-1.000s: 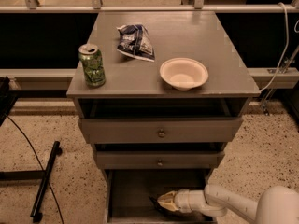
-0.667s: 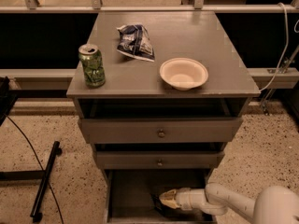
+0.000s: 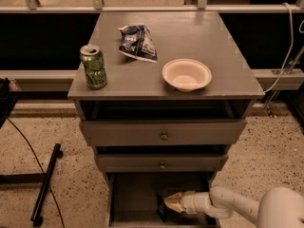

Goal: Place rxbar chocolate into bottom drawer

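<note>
The bottom drawer (image 3: pixel 128 198) of the grey cabinet is pulled open and shows its flat dark floor. My gripper (image 3: pixel 170 203) reaches into it from the right on a white arm, low over the floor near the middle front. A small black bar, the rxbar chocolate (image 3: pixel 161 208), sticks out down and to the left from the gripper's tip, close to or touching the drawer floor. The gripper is opening.
On the cabinet top (image 3: pixel 190 37) stand a green can (image 3: pixel 93 66) at the left, a dark-blue-and-white snack bag (image 3: pixel 137 42) at the back and a white bowl (image 3: pixel 186 74) at the right. Two knobbed drawers (image 3: pixel 163 136) sit above the open one. A black stand (image 3: pixel 45 186) lies on the floor at the left.
The gripper has shifted only slightly inside the bottom drawer, still with the bar at its tip. Nothing on the cabinet top has moved.
</note>
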Available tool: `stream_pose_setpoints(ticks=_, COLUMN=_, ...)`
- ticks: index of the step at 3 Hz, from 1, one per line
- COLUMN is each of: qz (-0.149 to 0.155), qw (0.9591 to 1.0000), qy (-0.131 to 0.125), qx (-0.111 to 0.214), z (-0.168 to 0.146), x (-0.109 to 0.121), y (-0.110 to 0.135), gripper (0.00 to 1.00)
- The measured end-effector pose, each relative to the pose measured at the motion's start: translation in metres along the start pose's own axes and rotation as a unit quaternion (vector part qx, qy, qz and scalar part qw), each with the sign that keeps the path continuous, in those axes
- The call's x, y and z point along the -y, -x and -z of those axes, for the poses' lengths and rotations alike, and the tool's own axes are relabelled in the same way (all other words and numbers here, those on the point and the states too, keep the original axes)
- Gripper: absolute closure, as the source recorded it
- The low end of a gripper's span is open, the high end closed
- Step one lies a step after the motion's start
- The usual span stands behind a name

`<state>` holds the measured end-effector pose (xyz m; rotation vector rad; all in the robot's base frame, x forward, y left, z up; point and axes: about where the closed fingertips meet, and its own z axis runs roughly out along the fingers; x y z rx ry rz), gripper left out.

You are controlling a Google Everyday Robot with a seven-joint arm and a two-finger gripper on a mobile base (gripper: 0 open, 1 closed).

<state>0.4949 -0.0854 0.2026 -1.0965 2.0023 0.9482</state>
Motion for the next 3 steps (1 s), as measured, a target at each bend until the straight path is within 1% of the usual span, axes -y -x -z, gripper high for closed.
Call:
stream_pose_setpoints(ticks=1, qz=0.0, qw=1.0, qy=0.001, qx=0.0, z=-0.0016, x=-0.0011, y=0.0001, gripper=0.1)
stream_pose_setpoints(ticks=2, qz=0.0, qw=1.0, qy=0.003, qx=0.0, z=-0.0032, x=-0.0023, y=0.0003, gripper=0.0)
stream_pose_setpoints(ticks=3, qz=0.0, qw=1.0, qy=0.003, qx=0.0, z=-0.0032, x=-0.0023, y=0.0003, gripper=0.0)
